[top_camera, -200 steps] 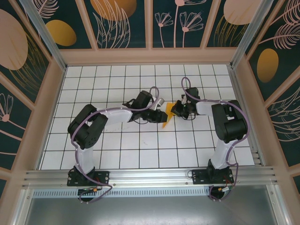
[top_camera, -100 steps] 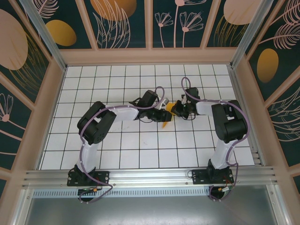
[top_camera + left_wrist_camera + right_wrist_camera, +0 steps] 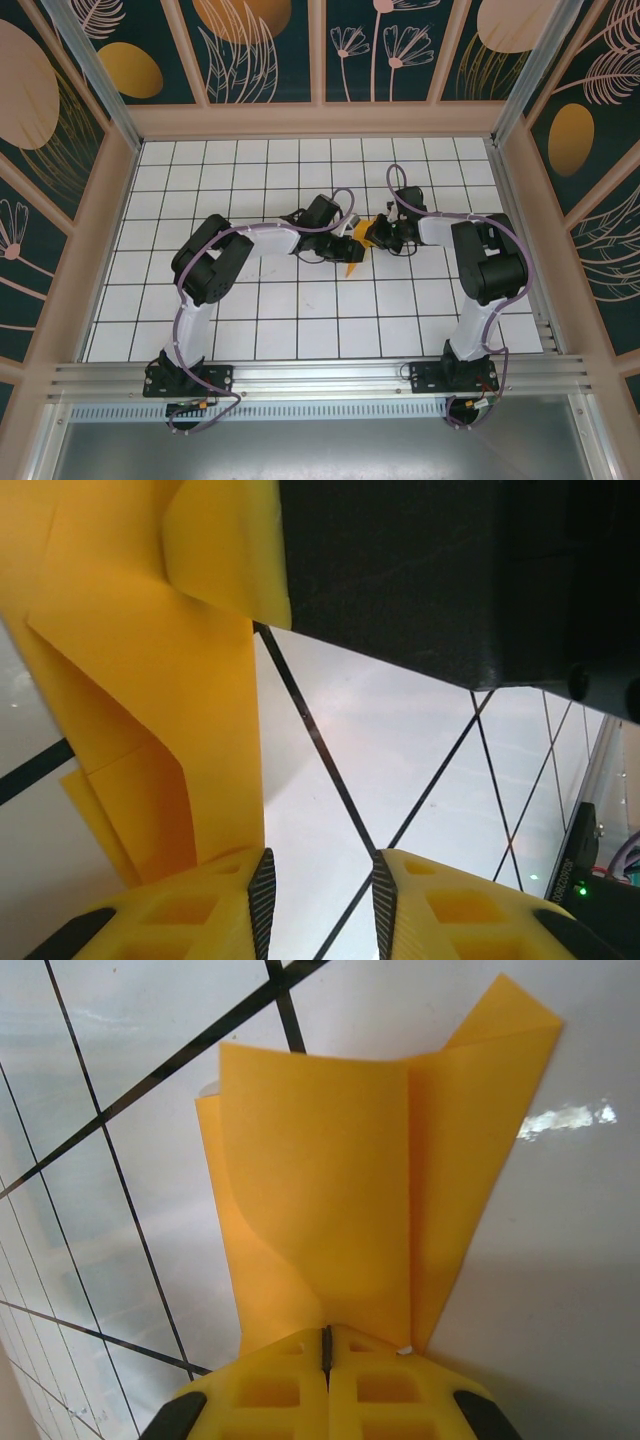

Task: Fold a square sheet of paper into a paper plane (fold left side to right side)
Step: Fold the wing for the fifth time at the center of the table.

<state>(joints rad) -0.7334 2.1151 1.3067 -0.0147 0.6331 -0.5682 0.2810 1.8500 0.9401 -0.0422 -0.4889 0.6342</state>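
The right gripper (image 3: 327,1345) is clenched on the orange paper (image 3: 330,1190) – the half-folded sheet comes out straight ahead of its fingertips, w/ the long axis running away from the hand and one flap curling on the left of it. The left gripper (image 3: 318,880) is released, jaws a little apart w/ only the white tiled table (image 3: 400,740) seen between them. The paper rises just beside that gap, on the left-finger side, i.e. not inside it. Both hands are at the paper, but the left one is free – I judge it needs a small sideways shift toward the sheet to catch an edge.
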